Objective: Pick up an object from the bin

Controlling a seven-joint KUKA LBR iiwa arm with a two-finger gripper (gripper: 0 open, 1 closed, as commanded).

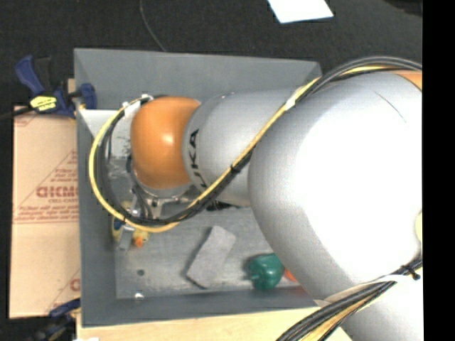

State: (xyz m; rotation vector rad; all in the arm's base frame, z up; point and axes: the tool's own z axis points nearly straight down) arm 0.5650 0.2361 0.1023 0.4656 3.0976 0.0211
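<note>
My gripper (pixel 148 200) hangs low over the left part of the bin, mostly hidden under the arm's wrist. Just below it, against the left wall, lies a small thing with yellow, orange and blue bits (pixel 128 234); I cannot tell whether the gripper touches it. A grey oblong foam-like block (pixel 211 256) lies slantwise on the bin floor to the right of that. Further right sits a green rounded object (pixel 265 272), partly covered by the arm.
The arm spans the bin from the right and hides its middle and right side. A sliver of something orange (pixel 290 277) peeks out beside the green object. Bare floor shows along the bin's front left.
</note>
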